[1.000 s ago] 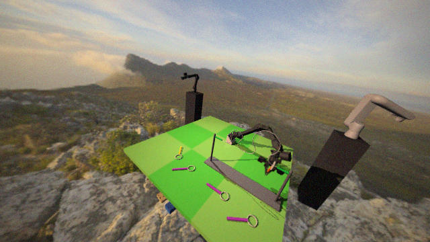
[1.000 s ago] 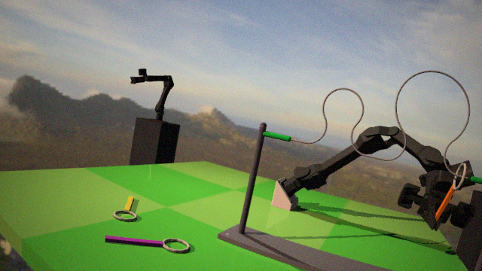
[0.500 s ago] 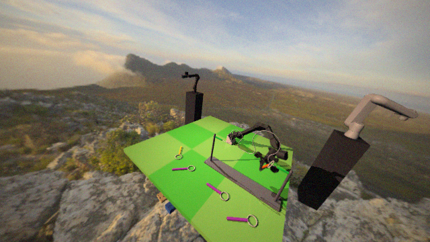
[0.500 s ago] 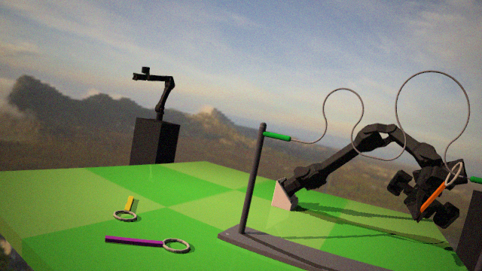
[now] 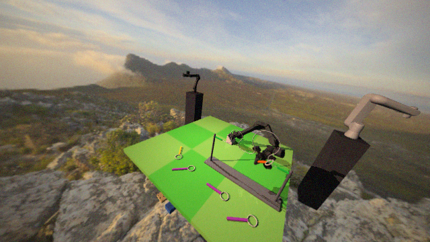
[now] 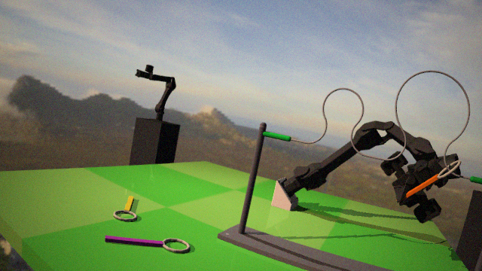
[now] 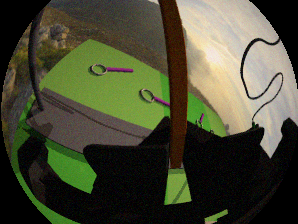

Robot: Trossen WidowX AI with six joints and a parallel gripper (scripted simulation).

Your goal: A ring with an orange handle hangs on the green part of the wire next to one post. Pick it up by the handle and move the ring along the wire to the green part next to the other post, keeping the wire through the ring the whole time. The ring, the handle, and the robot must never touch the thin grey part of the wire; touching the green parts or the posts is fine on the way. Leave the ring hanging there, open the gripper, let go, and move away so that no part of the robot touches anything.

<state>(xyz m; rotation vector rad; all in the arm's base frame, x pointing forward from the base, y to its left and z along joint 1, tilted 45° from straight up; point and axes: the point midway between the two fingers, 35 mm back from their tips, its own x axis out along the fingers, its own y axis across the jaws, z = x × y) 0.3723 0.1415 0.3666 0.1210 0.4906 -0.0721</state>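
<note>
My gripper [image 5: 258, 162] [image 6: 405, 196] [image 7: 171, 120] is shut on the orange handle [image 5: 262, 162] [image 6: 422, 186] [image 7: 177, 100]. In the exterior view the handle slants up to the right, with the ring at its upper end. The ring surrounds the thin grey wire [image 6: 432, 71] [image 7: 243, 75] at the bend below the big loop, just left of the right green part [image 5: 282, 169] [image 6: 476, 180]. Whether ring and wire touch cannot be told. The other green part [image 5: 218, 138] [image 6: 276, 136] is at the left post [image 5: 213, 148] [image 6: 253, 181]. The ring is out of sight in the wrist view.
The right post [image 5: 284, 186] rises from the grey base [image 5: 242, 181] [image 6: 294, 256]. Wire loops stand close to the arm. Purple-handled rings and a yellow handle [image 5: 181, 150] [image 6: 129, 203] with its ring lie on the table. Two other arms stand on dark pedestals [image 5: 193, 107] [image 5: 336, 161] beyond it.
</note>
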